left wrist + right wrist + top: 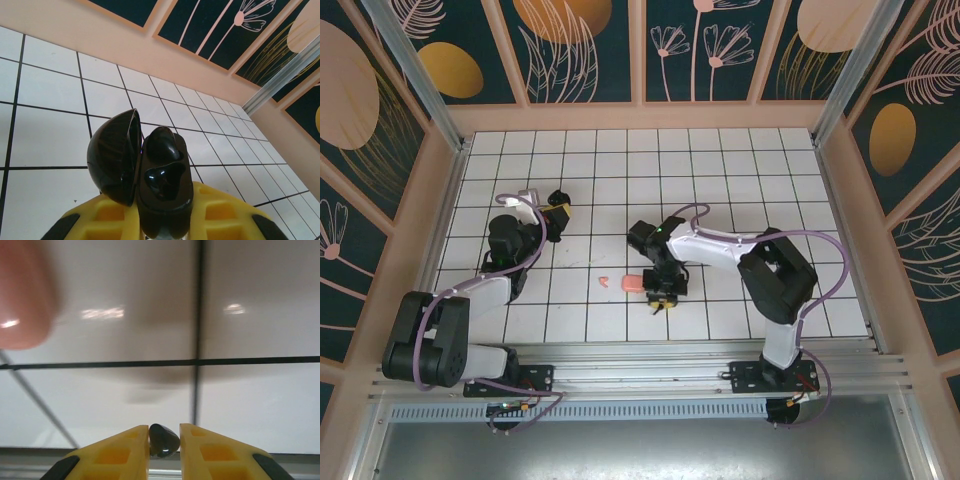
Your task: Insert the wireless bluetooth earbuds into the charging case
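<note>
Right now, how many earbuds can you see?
3: a black earbud in the right pincer, a pink earbud on the tiles to its left. A third, black, sits in the black case in the left pincer.

The white tabletop [720, 170] was ruled by thin black lines into a grid of square tiles. A peach-coloured wooden ledge [640, 115] bordered it at the far side and along both flanks. Dark wall panels [585, 45] above carried pale flower outlines and orange discs. Aluminium posts [415, 65] stood at the far corners, and a grooved aluminium rail [640, 362] ran along the near edge.
</note>
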Controlling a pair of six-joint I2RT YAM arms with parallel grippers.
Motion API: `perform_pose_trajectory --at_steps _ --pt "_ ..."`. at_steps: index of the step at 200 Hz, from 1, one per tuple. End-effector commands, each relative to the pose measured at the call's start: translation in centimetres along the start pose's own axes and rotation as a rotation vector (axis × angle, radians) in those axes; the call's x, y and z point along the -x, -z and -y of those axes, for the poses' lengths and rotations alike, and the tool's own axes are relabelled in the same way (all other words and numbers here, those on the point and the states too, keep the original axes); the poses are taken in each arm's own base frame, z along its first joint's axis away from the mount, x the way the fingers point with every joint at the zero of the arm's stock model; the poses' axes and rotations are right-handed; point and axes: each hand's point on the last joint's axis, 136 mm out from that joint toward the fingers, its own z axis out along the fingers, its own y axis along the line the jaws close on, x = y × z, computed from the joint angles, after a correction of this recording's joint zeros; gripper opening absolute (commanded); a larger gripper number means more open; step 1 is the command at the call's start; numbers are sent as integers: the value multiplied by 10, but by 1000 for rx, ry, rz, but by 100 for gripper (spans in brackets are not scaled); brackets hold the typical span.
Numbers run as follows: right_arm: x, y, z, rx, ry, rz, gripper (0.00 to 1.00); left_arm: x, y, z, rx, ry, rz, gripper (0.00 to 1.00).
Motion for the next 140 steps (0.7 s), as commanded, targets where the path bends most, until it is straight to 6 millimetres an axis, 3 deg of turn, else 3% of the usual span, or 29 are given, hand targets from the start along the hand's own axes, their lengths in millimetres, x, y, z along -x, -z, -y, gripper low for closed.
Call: perform_pose_trajectory --at_steps 1,23,46,122,140 --pt "-6 5 45 -179 123 -19 21 12 2 8 -28 -41 25 8" --pt "-1 2 63 -247 163 -35 21 12 0 10 -36 -47 19 8" --pt "4 -4 71 -270 207 -54 22 12 1 10 -36 -50 18 9" --pt "13 -20 64 -256 274 -87 23 11 -1 11 -45 -50 13 9" --pt "14 -21 64 -256 268 -84 28 11 -2 11 -48 -49 13 9"
